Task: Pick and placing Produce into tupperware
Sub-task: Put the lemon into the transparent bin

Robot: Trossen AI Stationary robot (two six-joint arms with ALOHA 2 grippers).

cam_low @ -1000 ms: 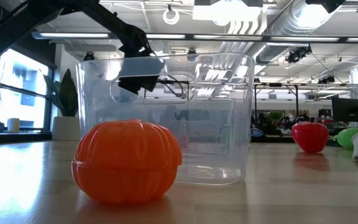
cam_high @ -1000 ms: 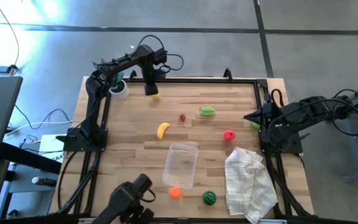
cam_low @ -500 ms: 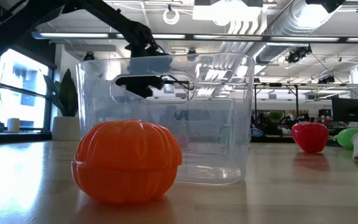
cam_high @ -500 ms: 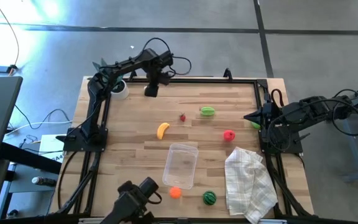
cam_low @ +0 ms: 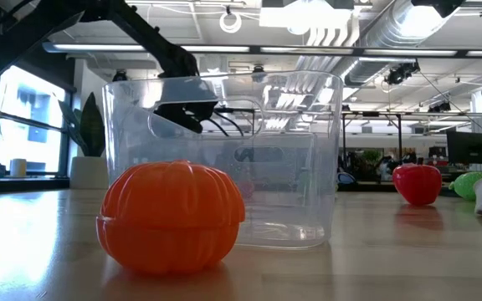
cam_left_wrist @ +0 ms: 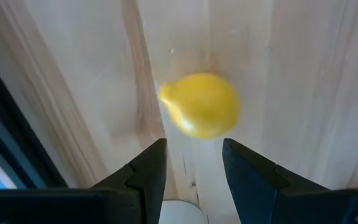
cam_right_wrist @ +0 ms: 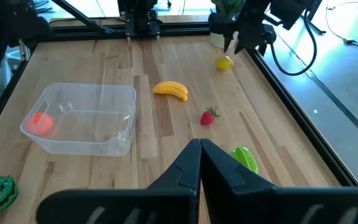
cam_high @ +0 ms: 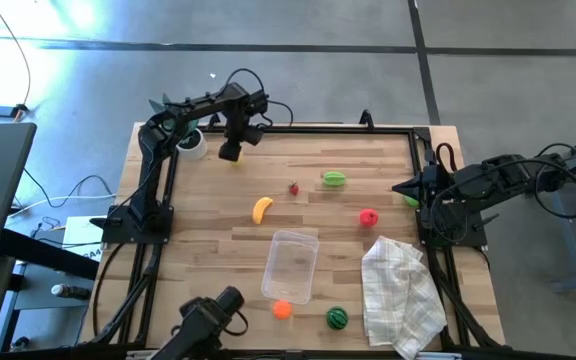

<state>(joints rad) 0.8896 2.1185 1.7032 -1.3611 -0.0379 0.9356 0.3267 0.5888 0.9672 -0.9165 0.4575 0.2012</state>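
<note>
A yellow lemon [cam_left_wrist: 201, 104] lies on the wooden table at the far left, near a white plant pot [cam_high: 194, 145]. My left gripper [cam_left_wrist: 194, 146] hangs above it, pointing down and open, with the lemon just beyond its fingertips and nothing between them. In the high view this gripper [cam_high: 230, 152] covers the lemon. The clear tupperware [cam_high: 291, 265] stands near the front middle. An orange fruit [cam_high: 282, 310] rests on the table just outside its near end. My right gripper [cam_right_wrist: 199, 146] waits shut at the right edge.
Around the table's middle lie a banana [cam_high: 261, 209], a strawberry [cam_high: 294, 187], a green piece [cam_high: 334, 179] and a red one [cam_high: 368, 216]. A watermelon [cam_high: 337, 318] and a white checked cloth [cam_high: 400, 290] are at the front right. A black frame borders the table.
My left gripper has sunk toward the table and shifted a little toward the left edge, rolling about its own axis as it went. Its fingers stay open. The lemon has moved a little to the left; nothing else on the table has moved.
</note>
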